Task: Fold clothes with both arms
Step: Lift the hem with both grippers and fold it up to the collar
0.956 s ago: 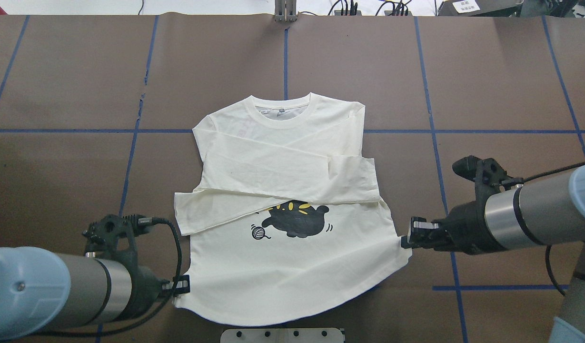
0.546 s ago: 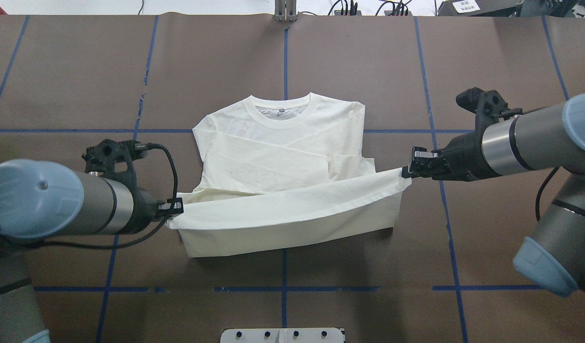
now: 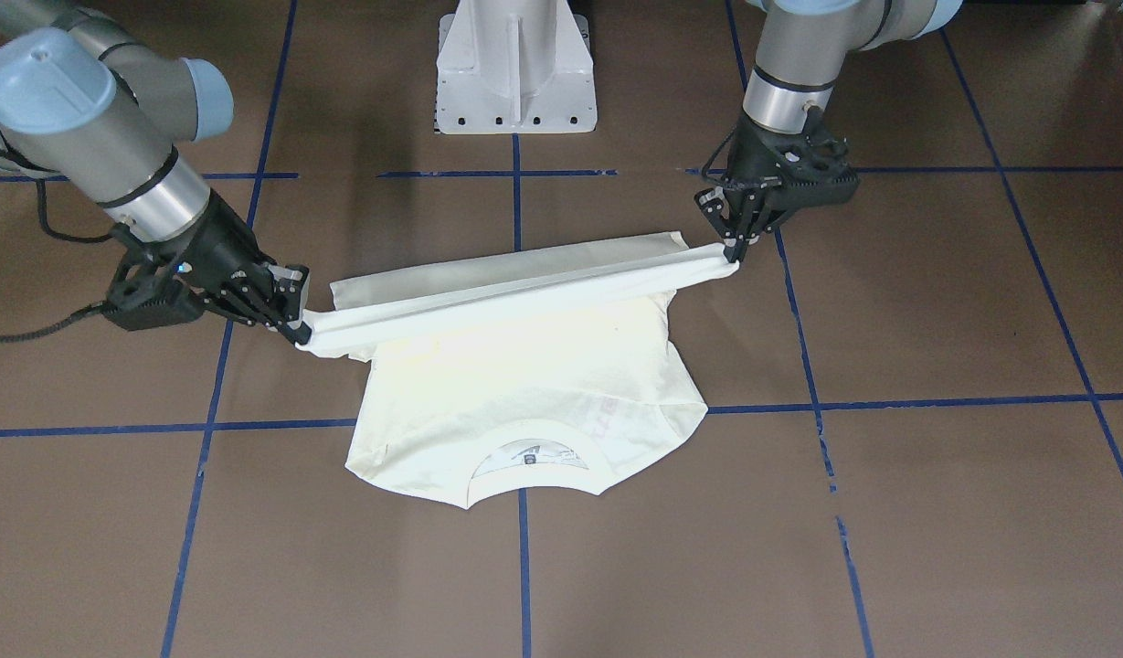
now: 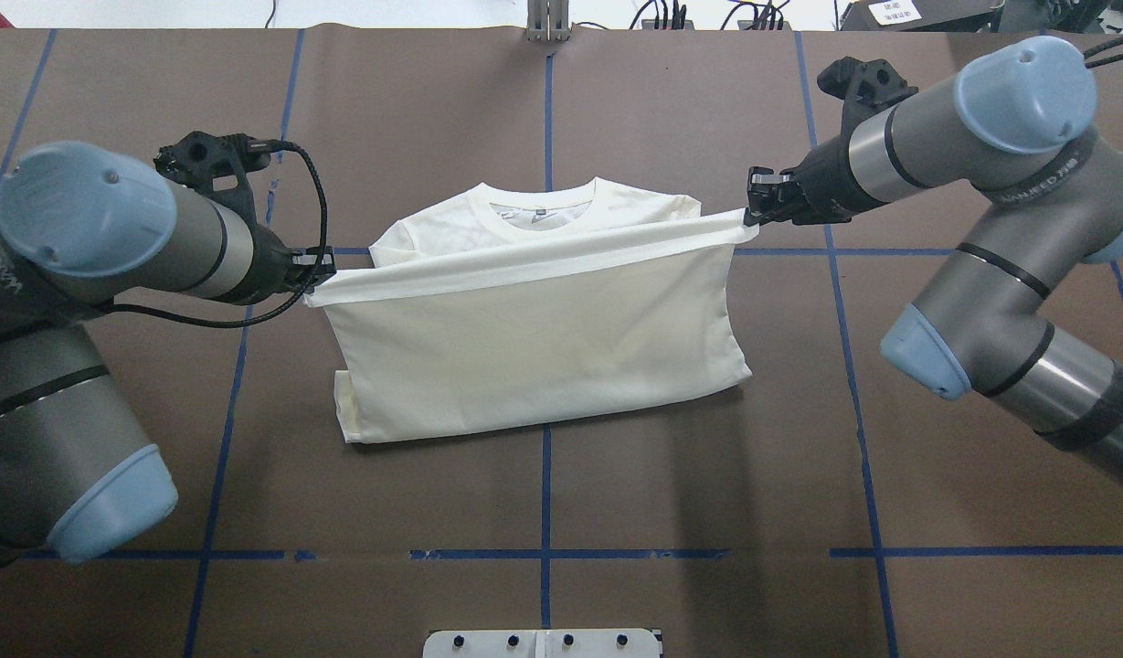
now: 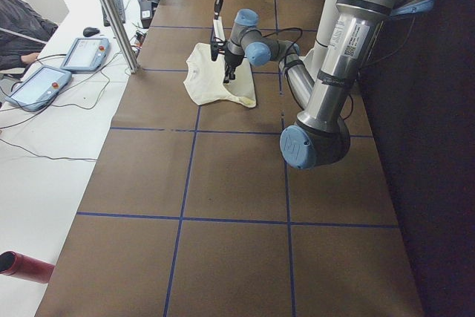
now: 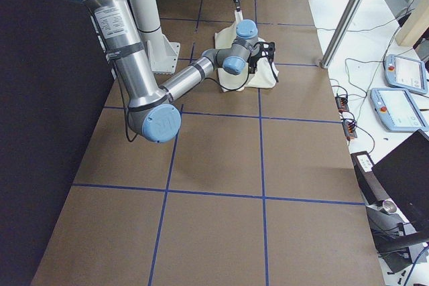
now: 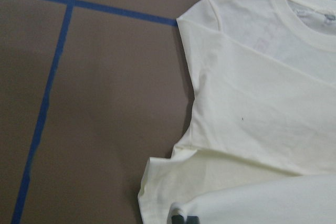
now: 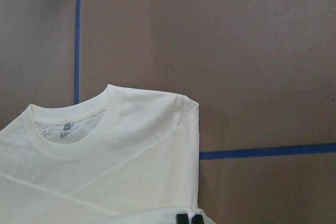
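Item, as I see it: one shirt (image 4: 534, 356) at mid-desk (image 4: 707, 493), collar (image 4: 540, 208) on the side far from the robot. Its folded-over edge is stretched above the chest, just short of the collar, between the left tool (image 4: 320, 265) at the shirt's left and the right tool (image 4: 753, 208) at its right.

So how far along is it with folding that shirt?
Done: the sleeves lie folded across the T-shirt. In hand: the left gripper and right gripper pinch the hem corners, raised just short of the collar. Left: lay the hem down and release.
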You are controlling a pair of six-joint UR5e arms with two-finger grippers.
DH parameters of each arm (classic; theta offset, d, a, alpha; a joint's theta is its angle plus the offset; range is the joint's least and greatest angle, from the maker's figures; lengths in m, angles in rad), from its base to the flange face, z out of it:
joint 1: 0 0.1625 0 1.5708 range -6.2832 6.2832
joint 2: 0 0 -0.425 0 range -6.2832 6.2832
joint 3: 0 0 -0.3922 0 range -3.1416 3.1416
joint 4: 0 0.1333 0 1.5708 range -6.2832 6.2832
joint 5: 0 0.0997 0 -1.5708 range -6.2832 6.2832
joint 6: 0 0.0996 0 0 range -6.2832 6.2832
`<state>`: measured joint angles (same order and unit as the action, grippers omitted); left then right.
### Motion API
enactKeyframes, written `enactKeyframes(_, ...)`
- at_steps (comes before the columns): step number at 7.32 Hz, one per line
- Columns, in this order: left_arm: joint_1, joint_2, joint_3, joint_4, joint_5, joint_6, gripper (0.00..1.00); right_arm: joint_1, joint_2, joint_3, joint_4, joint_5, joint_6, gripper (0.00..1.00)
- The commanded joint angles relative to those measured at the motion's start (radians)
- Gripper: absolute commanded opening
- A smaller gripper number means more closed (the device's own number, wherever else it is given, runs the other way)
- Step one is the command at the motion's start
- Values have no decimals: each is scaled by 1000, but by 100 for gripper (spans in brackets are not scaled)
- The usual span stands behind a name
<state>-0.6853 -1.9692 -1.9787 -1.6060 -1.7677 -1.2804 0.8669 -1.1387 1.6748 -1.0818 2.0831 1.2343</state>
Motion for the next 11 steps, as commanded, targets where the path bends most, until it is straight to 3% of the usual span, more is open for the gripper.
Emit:
enactKeyframes(1, -25, -54, 237, -195, 2, 13, 0, 17, 167, -240, 2, -8, -21, 0)
enactKeyframes(3, -42, -71, 345, -296, 4, 12, 0, 9, 221, -305, 7, -14, -19, 0)
enactKeyframes(5, -53, -127, 430, -299, 4, 6, 0, 6, 249, -374, 8, -14, -21, 0)
enactKeyframes(8, -53, -134, 468, -350, 4, 13, 0, 6, 249, -377, 26, -14, -19, 0)
enactKeyframes(9, -53, -135, 468, -348, 2, 16, 0, 6, 251, -373, 28, -11, -18, 7)
enactKeyframes(10, -53, -135, 466, -348, 2, 16, 44, 4, 247, -369, 29, -12, -21, 62)
enactKeyframes(11, -53, -135, 463, -347, 1, 16, 99, -2, 246, -369, 30, -15, -18, 100)
